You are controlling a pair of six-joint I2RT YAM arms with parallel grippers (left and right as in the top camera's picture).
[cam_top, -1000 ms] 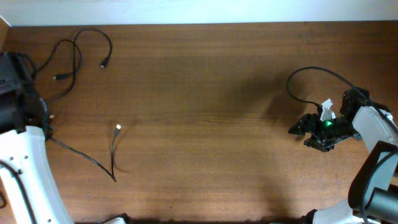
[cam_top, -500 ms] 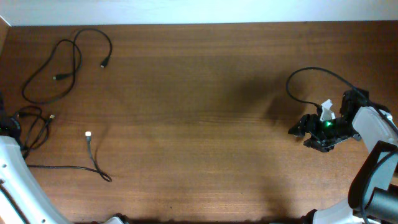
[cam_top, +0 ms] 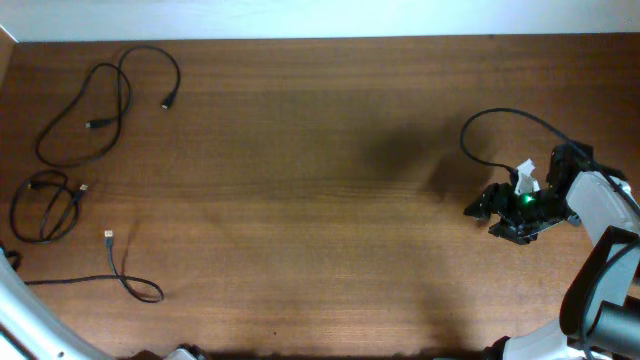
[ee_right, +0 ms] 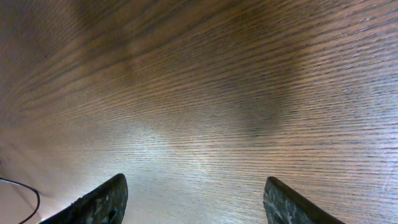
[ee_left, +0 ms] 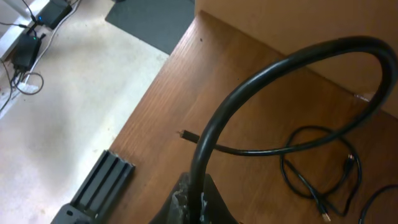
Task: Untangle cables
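Three thin black cables lie at the table's left in the overhead view. One is a wide loop [cam_top: 88, 108] at the back, and one is a small coil [cam_top: 44, 205]. The third is a cord with a silver-tipped plug [cam_top: 108, 237] that runs off the left edge. In the left wrist view my left gripper [ee_left: 200, 194] is shut on that black cord [ee_left: 292, 59], which arcs up from the jaws. The coil [ee_left: 314, 165] lies on the table beyond it. My right gripper [cam_top: 480, 209] is open and empty far to the right, low over bare wood [ee_right: 196, 199].
The left table edge and the floor below it show in the left wrist view, with a black rail [ee_left: 99, 186] by the edge. A thicker black arm wire [cam_top: 500, 122] loops behind the right arm. A wall runs along the back.
My left gripper has pulled back to the left, out of the overhead view, dragging the silver-tipped cord left and toward the front. The small coil is now uncovered. The right arm has not moved.
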